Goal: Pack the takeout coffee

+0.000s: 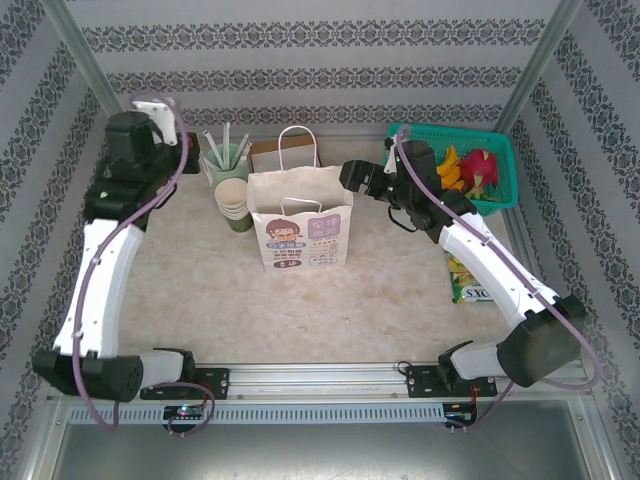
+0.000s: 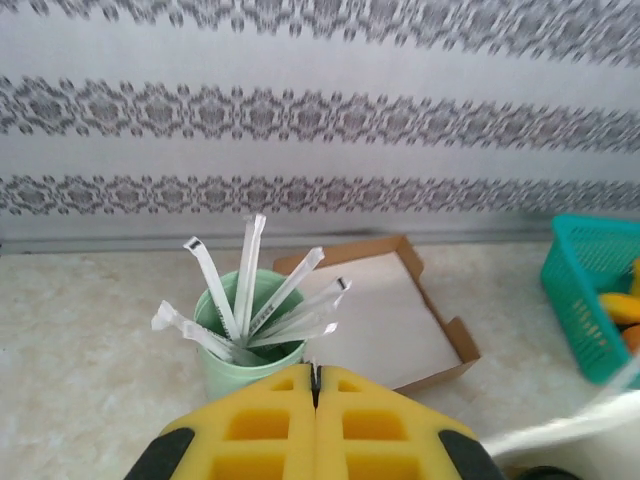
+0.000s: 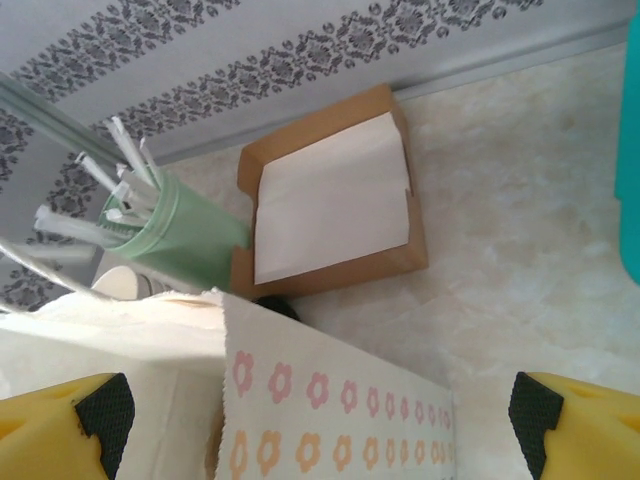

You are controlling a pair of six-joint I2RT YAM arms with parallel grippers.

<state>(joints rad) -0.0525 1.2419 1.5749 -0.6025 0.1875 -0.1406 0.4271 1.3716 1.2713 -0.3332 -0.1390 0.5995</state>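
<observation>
A white paper bag (image 1: 300,228) with a cartoon print stands open in the middle of the table. A dark shape (image 1: 301,206) shows in its mouth and past its top edge (image 3: 278,305). It may be the takeout coffee's black lid, but I cannot tell. The cup's sides are hidden. My right gripper (image 1: 352,180) is open at the bag's right side, its jaws spread wide over the flowered side panel (image 3: 330,400). My left gripper (image 1: 190,150) is raised at the back left, shut on nothing, its yellow fingers (image 2: 270,420) pressed together just above the straw holder.
A mint-green holder (image 2: 240,365) with white straws and a stack of lidless cups (image 1: 233,203) stand left of the bag. A brown cardboard tray (image 3: 330,205) lies behind it. A teal basket (image 1: 500,150) of fruit sits back right. A snack packet (image 1: 468,285) lies at the right.
</observation>
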